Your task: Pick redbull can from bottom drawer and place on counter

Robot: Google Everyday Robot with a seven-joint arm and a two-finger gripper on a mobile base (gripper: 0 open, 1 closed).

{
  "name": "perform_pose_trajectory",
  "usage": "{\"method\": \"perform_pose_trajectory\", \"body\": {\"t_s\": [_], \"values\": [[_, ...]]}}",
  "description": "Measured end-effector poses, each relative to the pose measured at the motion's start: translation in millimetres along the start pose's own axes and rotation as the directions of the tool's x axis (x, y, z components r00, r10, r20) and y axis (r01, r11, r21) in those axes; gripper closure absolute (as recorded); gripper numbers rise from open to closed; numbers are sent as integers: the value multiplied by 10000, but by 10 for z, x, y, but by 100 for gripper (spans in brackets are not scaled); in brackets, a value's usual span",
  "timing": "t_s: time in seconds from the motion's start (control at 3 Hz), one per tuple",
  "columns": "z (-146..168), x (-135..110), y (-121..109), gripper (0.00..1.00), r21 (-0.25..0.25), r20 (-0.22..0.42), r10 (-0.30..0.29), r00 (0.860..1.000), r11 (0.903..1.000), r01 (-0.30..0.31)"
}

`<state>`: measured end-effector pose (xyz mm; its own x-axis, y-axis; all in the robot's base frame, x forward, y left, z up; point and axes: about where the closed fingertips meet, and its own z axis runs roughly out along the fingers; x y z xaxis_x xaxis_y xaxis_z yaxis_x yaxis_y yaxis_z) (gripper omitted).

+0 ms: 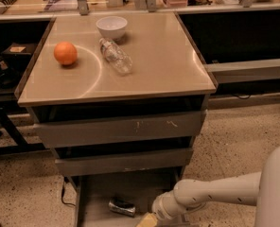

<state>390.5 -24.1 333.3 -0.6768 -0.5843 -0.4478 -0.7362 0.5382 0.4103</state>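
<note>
Counter (pixel 154 65): beige top carrying a bowl (pixel 111 26), a plastic bottle (pixel 115 56) on its side and an orange (pixel 65 53); no can on it.
Bottom drawer (pixel 126 190): pulled open, grey floor in view.
Arm (pixel 215 193): reaches in low from the right.
Gripper (pixel 148 220): at the drawer's front, just right of the can, cut by the frame edge; its opening cannot be told, but it does not hold the can.
Redbull can (pixel 122 207): lying on its side on the drawer floor.
Progress: drawer open, approach made; grasp, lift and placing all left.

nothing legible, even on the redbull can (pixel 122 207) beside the hand (pixel 148 220) in the bottom drawer (pixel 107 189).
</note>
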Motion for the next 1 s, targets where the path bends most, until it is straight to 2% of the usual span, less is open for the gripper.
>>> {"method": "perform_pose_trajectory", "body": {"t_s": [0.33, 1.0], "values": [[206, 28, -32, 0, -77, 199, 36, 9998, 10000, -35], [791, -118, -350, 0, -181, 1139, 75, 9935, 9998, -55]]}}
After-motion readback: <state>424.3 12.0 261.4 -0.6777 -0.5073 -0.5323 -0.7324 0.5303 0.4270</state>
